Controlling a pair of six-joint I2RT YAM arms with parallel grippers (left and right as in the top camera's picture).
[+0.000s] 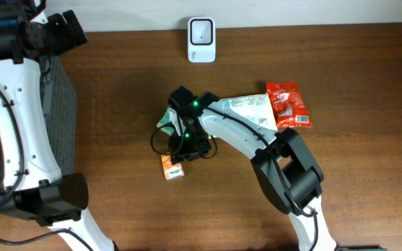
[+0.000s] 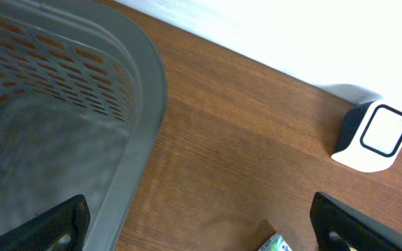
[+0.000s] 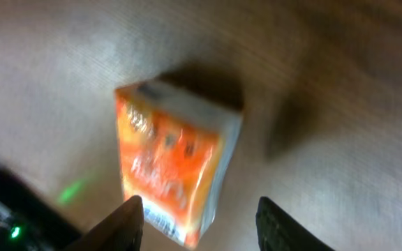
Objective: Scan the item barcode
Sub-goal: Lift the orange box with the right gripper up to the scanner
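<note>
Scanner [image 2: 372,136] shows from left wrist, orange packet [image 3: 173,164] from right.

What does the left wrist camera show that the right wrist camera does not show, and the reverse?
Only the left wrist view: a grey mesh basket, the white scanner near the table's far edge, and a corner of a green packet. Only the right wrist view: a small orange box lying on the table, below the open right gripper. Both show the brown wooden table.
</note>
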